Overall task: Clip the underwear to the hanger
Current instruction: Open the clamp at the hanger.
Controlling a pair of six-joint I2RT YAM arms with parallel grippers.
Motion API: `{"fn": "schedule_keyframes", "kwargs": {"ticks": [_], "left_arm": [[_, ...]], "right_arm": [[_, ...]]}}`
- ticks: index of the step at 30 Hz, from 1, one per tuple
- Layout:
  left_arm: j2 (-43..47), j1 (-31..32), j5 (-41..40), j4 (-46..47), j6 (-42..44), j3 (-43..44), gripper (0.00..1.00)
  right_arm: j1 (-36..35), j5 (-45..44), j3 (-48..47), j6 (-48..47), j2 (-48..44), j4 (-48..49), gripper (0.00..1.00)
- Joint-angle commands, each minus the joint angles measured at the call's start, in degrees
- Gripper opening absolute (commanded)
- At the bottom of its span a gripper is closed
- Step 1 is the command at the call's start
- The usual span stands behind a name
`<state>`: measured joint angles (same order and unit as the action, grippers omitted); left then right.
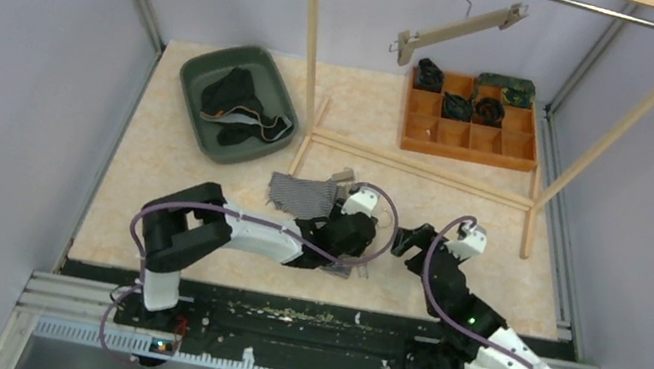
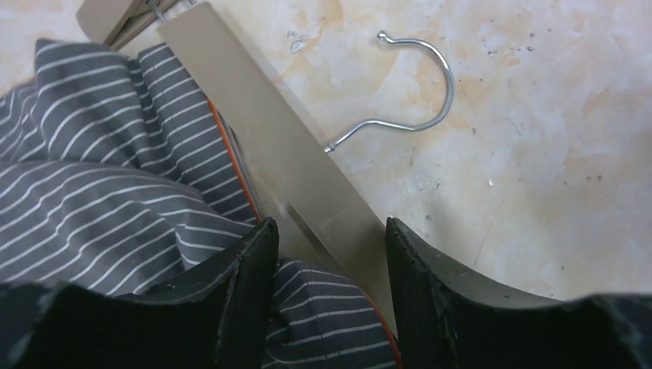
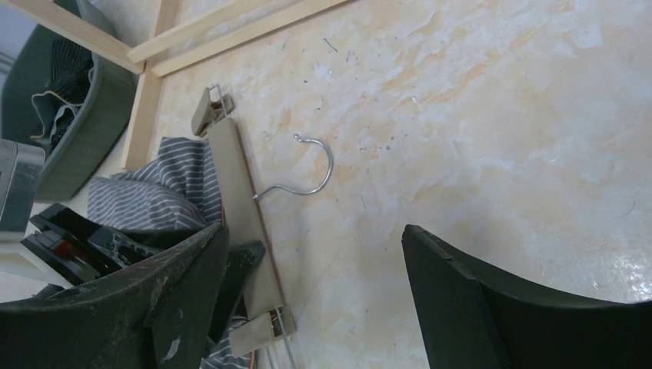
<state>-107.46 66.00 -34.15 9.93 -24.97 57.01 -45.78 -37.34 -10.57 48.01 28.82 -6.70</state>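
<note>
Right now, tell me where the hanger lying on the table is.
In the left wrist view the hanger lies flat on the table, its bar between the fingers of the open left claw, striped underwear bunched against it.

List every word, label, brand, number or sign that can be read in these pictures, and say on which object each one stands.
None: no text can be read in any of the three views.
The hanger, the striped underwear, the green bin and the wooden tray show no print, label or number.
</note>
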Motion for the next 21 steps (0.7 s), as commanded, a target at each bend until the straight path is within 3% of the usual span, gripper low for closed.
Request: {"fn": "schedule_keyframes", "kwargs": {"ticks": [1,10,14,17,21], "left_arm": [[2.48,-0.02,-0.8,-2.35,-5.16,-4.86,0.58],[11.49,0.01,-4.16,-4.26,-9.19,-17.48,0.58],[18.1,0.07,-3.29,-0.31,-6.48,-19.98,0.6],[18.46,0.09,-2.63,1.57,-3.09,-17.57,0.61],[13.95,0.09,-2.62,-2.52,-2.3,-11.16,0.63]], "right_arm": [[1.04,-1.64,-1.55,-0.38,-1.84,-1.83,0.83],[1.09,0.47,-1.69,-0.44,3.66,1.95,0.83],[1.06,1.17,-1.52,-0.46,5.81,3.58,0.83],[1.1,1.46,-1.73,-0.46,6.42,3.95,0.83],[1.14,1.5,-1.82,-0.72,6.34,4.06,0.83]]}}
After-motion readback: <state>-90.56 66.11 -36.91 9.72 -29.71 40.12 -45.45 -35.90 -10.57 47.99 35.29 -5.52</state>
